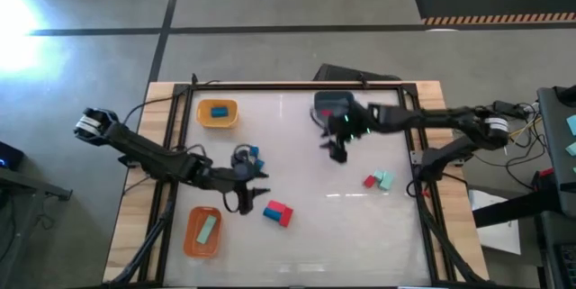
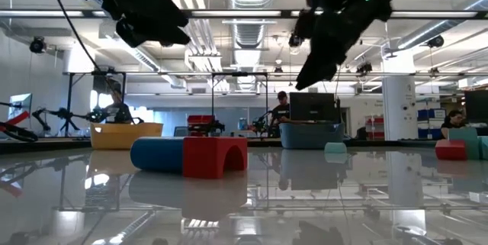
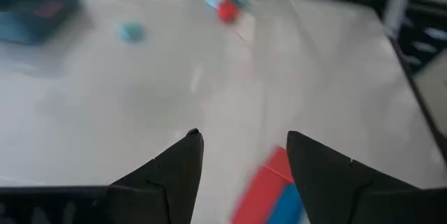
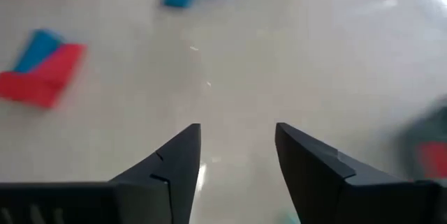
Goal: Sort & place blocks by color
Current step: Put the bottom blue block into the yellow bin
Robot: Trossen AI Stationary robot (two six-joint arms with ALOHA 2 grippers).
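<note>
My left gripper [image 1: 250,192] hovers open over the table's near-left part, nothing between its fingers [image 3: 244,137]. Just right of it lie two red blocks and a blue block [image 1: 277,212], together on the table [image 3: 269,189]. My right gripper [image 1: 337,149] hangs open and empty [image 4: 237,128] near the dark teal-grey tray [image 1: 335,107], which holds a red block. Two blue blocks [image 1: 248,154] lie mid-left. A red block and two mint-green blocks [image 1: 379,180] lie at the right. One more mint-green block [image 3: 129,32] rests on the table nearer the teal-grey tray.
The yellow tray [image 1: 217,113] at the far left holds a blue block. The orange tray [image 1: 202,232] at the near left holds a mint-green block. A raised dark frame [image 1: 416,145] runs around the white tabletop. Bare white surface stretches along the near edge.
</note>
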